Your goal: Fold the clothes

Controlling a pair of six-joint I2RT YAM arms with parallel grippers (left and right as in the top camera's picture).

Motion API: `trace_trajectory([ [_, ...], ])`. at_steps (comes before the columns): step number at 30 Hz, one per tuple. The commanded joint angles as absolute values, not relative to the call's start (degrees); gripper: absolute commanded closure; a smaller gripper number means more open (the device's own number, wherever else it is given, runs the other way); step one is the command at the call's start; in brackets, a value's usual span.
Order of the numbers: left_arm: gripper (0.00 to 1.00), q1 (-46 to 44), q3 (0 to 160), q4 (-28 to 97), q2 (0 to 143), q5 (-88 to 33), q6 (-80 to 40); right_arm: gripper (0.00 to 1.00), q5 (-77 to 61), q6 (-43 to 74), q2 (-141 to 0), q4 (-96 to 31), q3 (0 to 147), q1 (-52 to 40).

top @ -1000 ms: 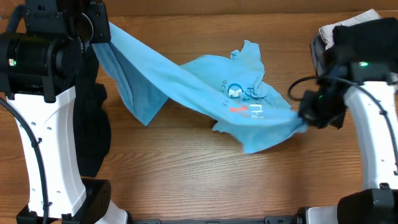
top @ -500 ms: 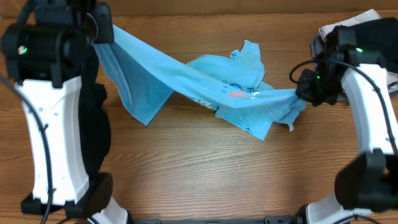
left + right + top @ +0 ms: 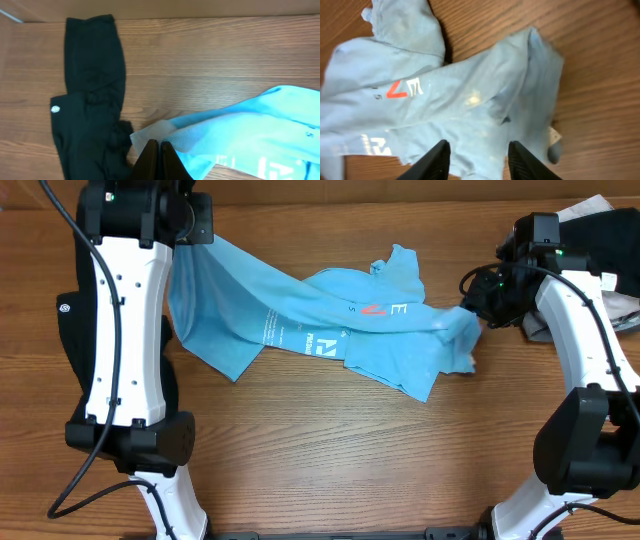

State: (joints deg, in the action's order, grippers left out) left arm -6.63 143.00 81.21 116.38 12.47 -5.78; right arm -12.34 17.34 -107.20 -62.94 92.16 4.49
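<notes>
The light blue T-shirt (image 3: 390, 350) lies crumpled across the middle of the table, its red and white lettering (image 3: 375, 310) facing up. My left gripper (image 3: 195, 230) is shut on the shirt's left edge and holds it lifted at the back left; the left wrist view shows the pinched fabric (image 3: 250, 130) at my closed fingers (image 3: 159, 155). My right gripper (image 3: 478, 305) is open just above the shirt's right end, with the cloth (image 3: 470, 100) lying between and below the spread fingers (image 3: 479, 160). The long black garment (image 3: 70, 350) with its white round logo lies at the far left and also shows in the left wrist view (image 3: 90, 100).
A pile of grey, white and black clothes (image 3: 590, 220) sits at the back right corner behind my right arm. Bare wooden table (image 3: 320, 460) shows in front of the shirt. The left arm's white links stand over the black garment.
My right gripper has let go of the shirt's right end and moved back and down; that end now lies slack on the table. The left arm still holds its edge.
</notes>
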Motion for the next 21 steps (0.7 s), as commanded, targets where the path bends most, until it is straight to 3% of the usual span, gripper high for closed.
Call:
trace_trajectory([
  [1, 0.96, -6.3, 143.3, 80.9, 116.5, 10.5, -5.0, 0.55, -14.0, 22.7, -102.8, -62.9, 94.1, 2.0],
  [10, 0.96, -6.3, 143.3, 83.6, 116.5, 10.4, -5.0, 0.33, -9.3, 23.0, -93.9, -71.8, 94.1, -5.2],
  [14, 0.96, -6.3, 143.3, 83.4, 116.5, 10.4, -5.2, 0.32, -6.7, 23.0, -93.5, -76.4, 93.5, -8.8],
  [21, 0.96, -6.3, 143.3, 83.4, 116.5, 10.4, -5.1, 0.28, -6.0, 26.3, -93.5, -73.4, 85.9, -12.6],
])
